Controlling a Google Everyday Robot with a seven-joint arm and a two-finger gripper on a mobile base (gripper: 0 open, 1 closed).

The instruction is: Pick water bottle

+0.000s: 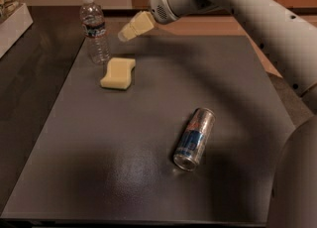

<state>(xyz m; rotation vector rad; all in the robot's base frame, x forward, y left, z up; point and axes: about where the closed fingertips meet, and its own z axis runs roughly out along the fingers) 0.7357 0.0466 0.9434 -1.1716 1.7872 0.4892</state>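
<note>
The water bottle (95, 29) stands upright at the far left of the grey table (148, 182); it is clear and ribbed, with a white cap and a dark label band. My gripper (124, 34) hangs above the table just right of the bottle, at about the height of its label, with a small gap between them. The arm reaches in from the upper right.
A yellow sponge (118, 73) lies just in front of the bottle, below the gripper. A silver-and-blue can (194, 138) lies on its side in the middle right. A white box (12, 19) sits at the far left edge.
</note>
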